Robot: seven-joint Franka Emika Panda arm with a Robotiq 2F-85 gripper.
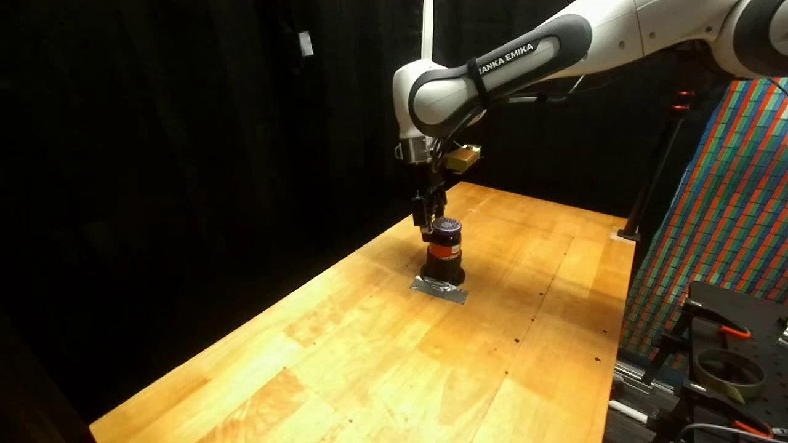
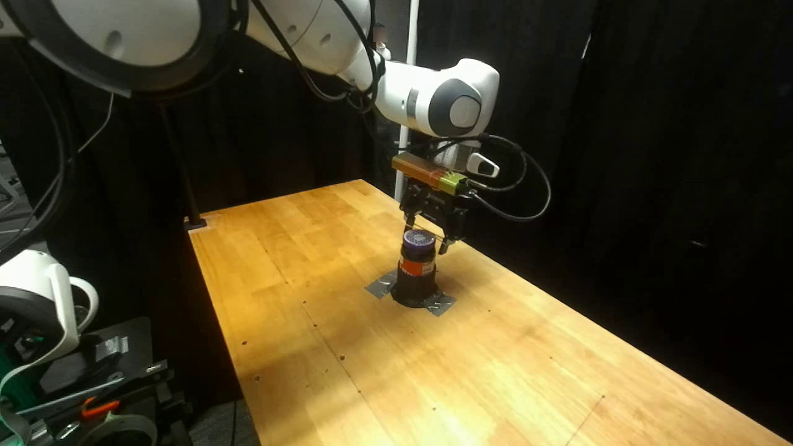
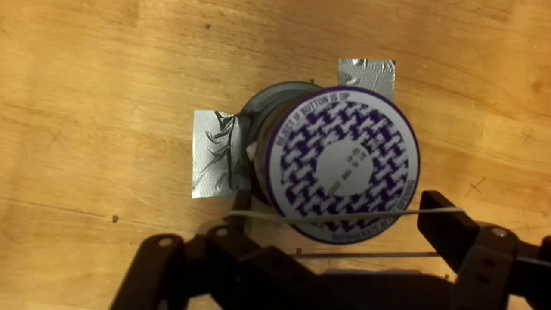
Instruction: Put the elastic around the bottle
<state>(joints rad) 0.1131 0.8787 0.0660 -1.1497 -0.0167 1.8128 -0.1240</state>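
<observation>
The bottle point(image 1: 444, 249) stands upright on the wooden table, dark with an orange-red band, and it shows in the other exterior picture too point(image 2: 417, 265). In the wrist view its purple and white lid point(image 3: 344, 168) faces the camera. My gripper point(image 3: 338, 206) is open, with its fingers spread at the lid's lower side; it also shows in both exterior views point(image 1: 431, 226) point(image 2: 426, 238). The pale elastic point(image 3: 344, 217) is stretched between the two fingers. One strand crosses over the lid's lower part, the other runs nearer the palm. Whether it touches the lid I cannot tell.
The bottle sits in a dark round base point(image 3: 269, 97) fixed with silver tape point(image 3: 217, 155) to the table point(image 1: 369, 344). A thin pole point(image 1: 655, 166) stands at a table corner. A black side stand point(image 1: 739, 344) holds clamps and a ring beside the table.
</observation>
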